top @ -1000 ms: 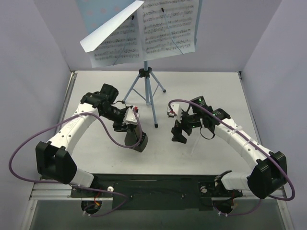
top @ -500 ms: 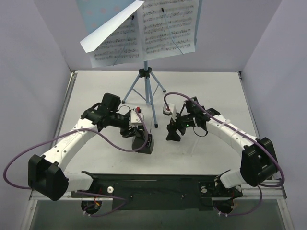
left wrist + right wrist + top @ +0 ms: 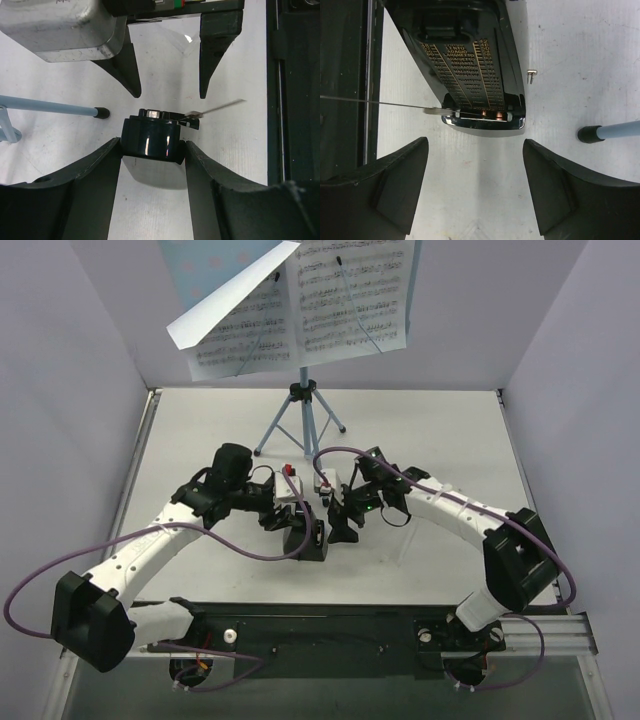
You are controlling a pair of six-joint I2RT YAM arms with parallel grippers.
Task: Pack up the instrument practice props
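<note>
Beside front foot of light-blue hole-punched music stand on thin tripod legs (image 3: pixel 303 392): small dark pyramid-shaped metronome (image 3: pixel 470 65), near the black-capped leg tip (image 3: pixel 102 113), not touching it.
Scale face: printed tempo scale faces the right wrist camera.
Pendulum: thin metal rod (image 3: pixel 370 101) juts sideways from the metronome.
Left gripper (image 3: pixel 152 146): fingers (image 3: pixel 85 190) pressed on both flanks of the metronome, holding it; resting or lifted, cannot tell.
Right gripper (image 3: pixel 475 143): fingers (image 3: pixel 395 190) spread wide, the metronome's rod end just ahead of them, untouched.
Stand: upright on white counter (image 3: pixel 430 430).
Pages: white sheet-music pages (image 3: pixel 350 295) on stand's desk; leftmost page (image 3: pixel 235 295) bent forward.
</note>
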